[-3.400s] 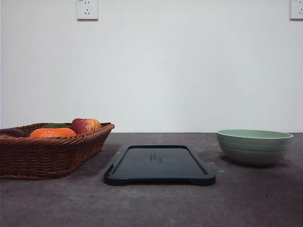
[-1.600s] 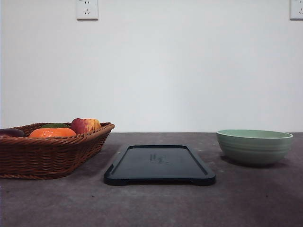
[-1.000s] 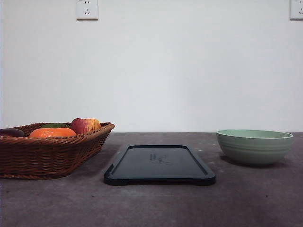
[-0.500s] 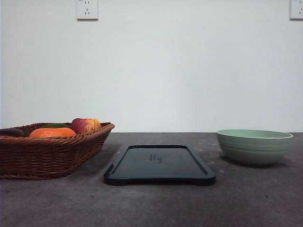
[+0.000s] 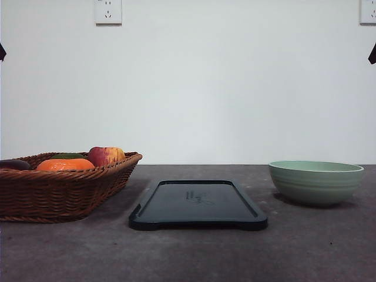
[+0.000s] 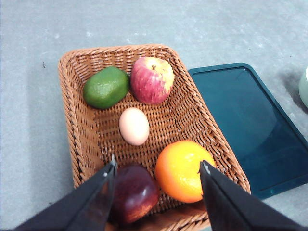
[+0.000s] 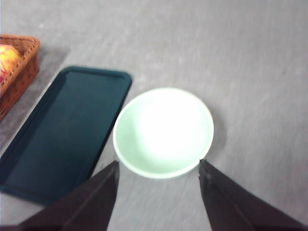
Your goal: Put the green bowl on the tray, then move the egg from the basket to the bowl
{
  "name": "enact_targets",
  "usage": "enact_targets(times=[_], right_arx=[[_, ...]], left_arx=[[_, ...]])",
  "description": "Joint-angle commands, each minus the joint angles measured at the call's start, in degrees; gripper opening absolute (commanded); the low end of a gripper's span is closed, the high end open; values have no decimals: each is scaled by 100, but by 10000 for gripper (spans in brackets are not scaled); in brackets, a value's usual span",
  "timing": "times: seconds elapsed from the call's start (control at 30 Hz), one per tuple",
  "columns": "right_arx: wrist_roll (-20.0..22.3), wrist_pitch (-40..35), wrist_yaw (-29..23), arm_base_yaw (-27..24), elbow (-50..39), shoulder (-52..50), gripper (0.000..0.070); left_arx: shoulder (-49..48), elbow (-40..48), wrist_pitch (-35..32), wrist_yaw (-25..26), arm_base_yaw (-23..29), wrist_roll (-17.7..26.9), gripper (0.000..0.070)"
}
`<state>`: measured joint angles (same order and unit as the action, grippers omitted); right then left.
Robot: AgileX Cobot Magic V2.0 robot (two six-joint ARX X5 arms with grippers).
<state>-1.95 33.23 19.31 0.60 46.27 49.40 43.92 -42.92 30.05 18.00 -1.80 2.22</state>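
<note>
Your green bowl [image 5: 315,181] sits on the table right of the tray [image 5: 198,203], not on it. The egg [image 6: 134,126] lies in the basket [image 6: 77,125] (among fruit). Your left gripper [image 6: 158,167] and right gripper [image 7: 158,168] both hang spread apart, holding nothing.

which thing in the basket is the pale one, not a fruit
The egg: small, smooth and pale tan, lying mid-basket among the green fruit, red-yellow apple, orange and dark red fruit.

Left gripper [image 6: 158,166] jaws spread wide, empty; right gripper [image 7: 158,167] likewise, both raised.
</note>
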Motion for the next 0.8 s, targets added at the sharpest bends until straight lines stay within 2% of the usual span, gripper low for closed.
enact_targets(times=[0.0,0.33,0.77], right_arx=[[-106,238,-28,2,336,271,328],[-102,1677,-627,0,1967,1859,328],[-12,1725,-628,2,2974,4048,318]], left_arx=[[26,-140,-126,28,-15,74,350],[26,-140,-132,28,-15,73,350],[26,-140,-134,26,-15,74,350]])
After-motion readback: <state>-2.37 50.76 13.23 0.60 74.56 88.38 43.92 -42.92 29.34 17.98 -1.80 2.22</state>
